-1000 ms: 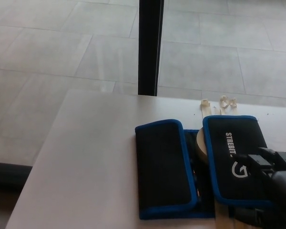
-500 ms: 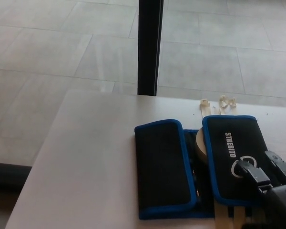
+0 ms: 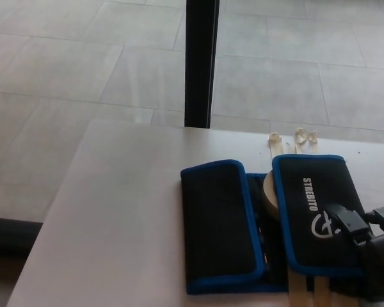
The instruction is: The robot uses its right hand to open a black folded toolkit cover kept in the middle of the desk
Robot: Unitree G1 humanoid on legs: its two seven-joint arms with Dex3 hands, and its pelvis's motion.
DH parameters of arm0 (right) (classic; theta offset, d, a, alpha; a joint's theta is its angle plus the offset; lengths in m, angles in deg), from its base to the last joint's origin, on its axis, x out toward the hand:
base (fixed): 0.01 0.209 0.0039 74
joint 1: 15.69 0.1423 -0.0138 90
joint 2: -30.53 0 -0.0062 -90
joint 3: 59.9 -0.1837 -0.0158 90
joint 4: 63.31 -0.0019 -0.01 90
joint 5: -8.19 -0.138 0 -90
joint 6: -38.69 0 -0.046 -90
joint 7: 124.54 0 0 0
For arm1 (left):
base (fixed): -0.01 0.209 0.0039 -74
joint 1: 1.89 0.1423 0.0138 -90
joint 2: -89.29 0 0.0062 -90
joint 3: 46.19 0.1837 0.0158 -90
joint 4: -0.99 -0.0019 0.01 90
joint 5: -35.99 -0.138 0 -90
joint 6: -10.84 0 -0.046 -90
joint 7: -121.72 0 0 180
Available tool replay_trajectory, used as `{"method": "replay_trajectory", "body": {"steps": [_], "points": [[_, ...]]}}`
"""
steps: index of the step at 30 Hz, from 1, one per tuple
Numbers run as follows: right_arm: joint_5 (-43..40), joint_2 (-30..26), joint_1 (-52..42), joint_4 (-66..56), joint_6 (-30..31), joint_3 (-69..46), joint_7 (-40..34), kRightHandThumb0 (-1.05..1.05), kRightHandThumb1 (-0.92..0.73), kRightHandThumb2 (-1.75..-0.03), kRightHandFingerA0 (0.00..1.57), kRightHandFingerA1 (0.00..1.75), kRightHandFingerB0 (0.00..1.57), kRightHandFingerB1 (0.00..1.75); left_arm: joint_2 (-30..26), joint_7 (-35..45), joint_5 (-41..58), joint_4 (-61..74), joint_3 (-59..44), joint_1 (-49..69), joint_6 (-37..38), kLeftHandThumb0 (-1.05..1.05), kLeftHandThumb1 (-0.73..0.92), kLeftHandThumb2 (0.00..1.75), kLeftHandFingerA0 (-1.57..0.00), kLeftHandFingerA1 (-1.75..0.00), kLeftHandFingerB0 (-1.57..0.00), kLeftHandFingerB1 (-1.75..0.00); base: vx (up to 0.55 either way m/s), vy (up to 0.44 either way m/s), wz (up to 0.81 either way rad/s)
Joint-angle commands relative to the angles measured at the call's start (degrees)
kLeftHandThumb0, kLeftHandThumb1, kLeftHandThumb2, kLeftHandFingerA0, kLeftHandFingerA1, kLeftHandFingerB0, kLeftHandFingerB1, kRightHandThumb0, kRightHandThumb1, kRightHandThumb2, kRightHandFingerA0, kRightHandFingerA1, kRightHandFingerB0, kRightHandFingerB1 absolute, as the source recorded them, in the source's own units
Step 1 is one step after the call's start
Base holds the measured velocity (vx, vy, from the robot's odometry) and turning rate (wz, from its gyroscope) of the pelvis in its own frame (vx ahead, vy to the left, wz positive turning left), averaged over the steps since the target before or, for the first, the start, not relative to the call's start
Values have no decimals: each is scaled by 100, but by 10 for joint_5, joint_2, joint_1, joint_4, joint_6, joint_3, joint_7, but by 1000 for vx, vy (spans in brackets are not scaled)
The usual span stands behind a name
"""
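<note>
Centrally on the pale white desk (image 3: pixel 115 224) lies the black fabric toolkit cover with blue trim (image 3: pixel 269 224) — both flaps folded inward, a tan round object (image 3: pixel 269 195) showing between them. At the lower right, the robot's black right hand (image 3: pixel 365 240) rests over the right flap's edge — fingers (image 3: pixel 345 220) spread, gripping nothing visible.

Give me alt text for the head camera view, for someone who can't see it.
A black toolkit cover with blue edging lies folded on a pale desk, and the robot's black right hand rests over its right flap from the lower right. Crumpled ends of pale strips lie behind it, with a dark post and grey floor tiles beyond.
</note>
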Motion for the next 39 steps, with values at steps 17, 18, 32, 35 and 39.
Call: {"method": "replay_trajectory", "body": {"steps": [17,18,32,35,39], "points": [[-20,69,2,63,-45,-80,-113,-36,-64,-66,102,168,89,64,-16,4,16,-6,1,-6,-1,-105,62,114,-82,-154,-43,-143,0,0,0],[-40,94,-4,65,-42,-105,-140,-40,-64,-73,105,159,91,75,-16,1,18,-7,-1,-8,-4,-105,63,114,-83,-153,-45,-139,0,0,0],[-457,310,-5,-70,-17,-481,-61,-19,-75,-75,111,125,85,63,-19,6,17,-8,2,-4,-3,-105,63,115,-81,-154,-43,-140,0,0,0],[-545,292,29,-78,13,-575,-50,-13,-72,-73,91,111,73,64,-20,5,16,-6,2,-1,-1,-105,63,114,-84,-154,-46,-140,0,0,0],[-559,266,38,-73,61,-626,-46,-22,-71,-66,77,104,72,71,-20,2,17,-6,2,-2,-2,-105,63,115,-84,-155,-46,-140,0,0,0]]}}
